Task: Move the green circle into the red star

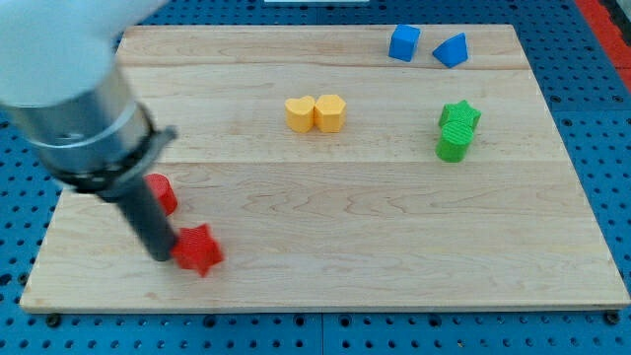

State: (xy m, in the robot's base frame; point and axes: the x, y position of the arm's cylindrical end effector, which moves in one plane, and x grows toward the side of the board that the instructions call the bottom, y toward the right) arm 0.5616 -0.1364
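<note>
Camera view: my tip (164,256) touches the red star (199,248).
Green circle (455,141) lies well apart, toward the view's right; no fingers, only a rod.

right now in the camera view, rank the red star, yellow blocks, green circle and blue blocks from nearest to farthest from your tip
From my tip:
1. red star, touching it on the view's right.
2. yellow blocks, board's middle, toward the top.
3. green circle, right side, just below the green star.
4. blue blocks, top right.

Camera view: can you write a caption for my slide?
My tip touches the red star at the board's lower left; the green circle waits far right.
</note>
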